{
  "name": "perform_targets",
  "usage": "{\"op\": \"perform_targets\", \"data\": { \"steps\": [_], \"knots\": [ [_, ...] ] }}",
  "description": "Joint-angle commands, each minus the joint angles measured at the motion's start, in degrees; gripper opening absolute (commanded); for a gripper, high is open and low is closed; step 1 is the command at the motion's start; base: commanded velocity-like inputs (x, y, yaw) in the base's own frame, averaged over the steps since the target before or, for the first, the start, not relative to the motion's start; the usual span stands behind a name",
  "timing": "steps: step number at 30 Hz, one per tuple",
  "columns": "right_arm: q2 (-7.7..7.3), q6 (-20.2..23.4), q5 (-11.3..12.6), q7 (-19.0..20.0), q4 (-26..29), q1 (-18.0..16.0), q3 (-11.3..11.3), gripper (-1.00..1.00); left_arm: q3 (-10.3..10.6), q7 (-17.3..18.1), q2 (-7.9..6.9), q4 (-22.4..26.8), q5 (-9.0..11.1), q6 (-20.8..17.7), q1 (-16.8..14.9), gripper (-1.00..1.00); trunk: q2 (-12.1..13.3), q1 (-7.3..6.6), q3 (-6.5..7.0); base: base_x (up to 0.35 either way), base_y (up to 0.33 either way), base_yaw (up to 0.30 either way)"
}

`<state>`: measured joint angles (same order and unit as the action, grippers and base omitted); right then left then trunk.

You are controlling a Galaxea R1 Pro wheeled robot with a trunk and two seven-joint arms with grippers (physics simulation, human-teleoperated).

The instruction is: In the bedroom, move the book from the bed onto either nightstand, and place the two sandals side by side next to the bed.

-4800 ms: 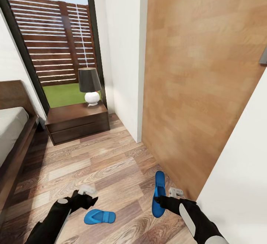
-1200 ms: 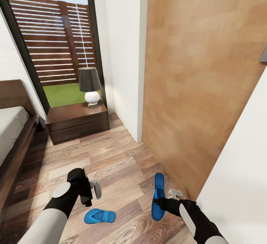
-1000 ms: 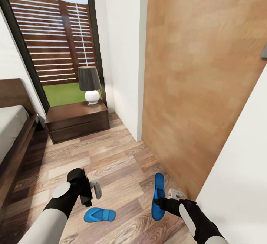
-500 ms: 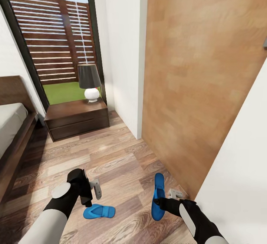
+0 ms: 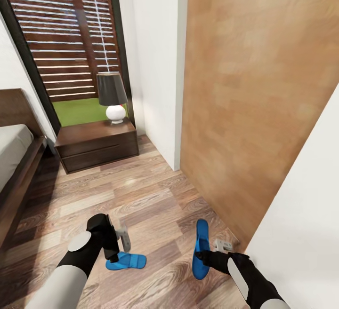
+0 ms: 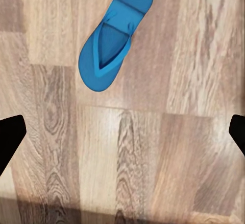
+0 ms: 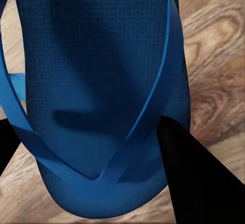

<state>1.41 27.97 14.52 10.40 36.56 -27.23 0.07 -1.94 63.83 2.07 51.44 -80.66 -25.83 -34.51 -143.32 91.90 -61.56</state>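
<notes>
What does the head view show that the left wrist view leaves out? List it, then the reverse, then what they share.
Head view alone: the nightstand with a lamp, the bed at the edge, the window with fence and grass, the wooden wall panel, and the right gripper shut on the second sandal.

Left wrist view alone: the left gripper's dark fingers spread wide, nothing between them, and the sandal's strap detail from above.

Shared: the loose sandal lying flat on the wood-plank floor.
</notes>
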Motion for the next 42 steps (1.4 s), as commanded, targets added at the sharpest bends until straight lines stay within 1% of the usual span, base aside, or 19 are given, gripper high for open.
{"op": "perform_targets", "data": {
  "steps": [1, 42],
  "knots": [
    [-0.01, 0.3, 0.3, -0.1, 0.1, 0.0, 0.0, -1.0, -0.2, 0.3, 0.16, 0.1, -0.2, -0.5, 0.0, 1.0, 0.0, 0.01, -0.28, 0.0, 0.0, 0.0],
    [-0.01, 0.2, 0.3, -0.1, 0.0, 0.0, 0.0, -1.0, -0.3, 0.2, 0.27, -0.1, -0.1, -0.5, 0.1, 1.0, -0.6, 1.07, -9.37, 0.0, 0.0, 0.0]
  ]
}}
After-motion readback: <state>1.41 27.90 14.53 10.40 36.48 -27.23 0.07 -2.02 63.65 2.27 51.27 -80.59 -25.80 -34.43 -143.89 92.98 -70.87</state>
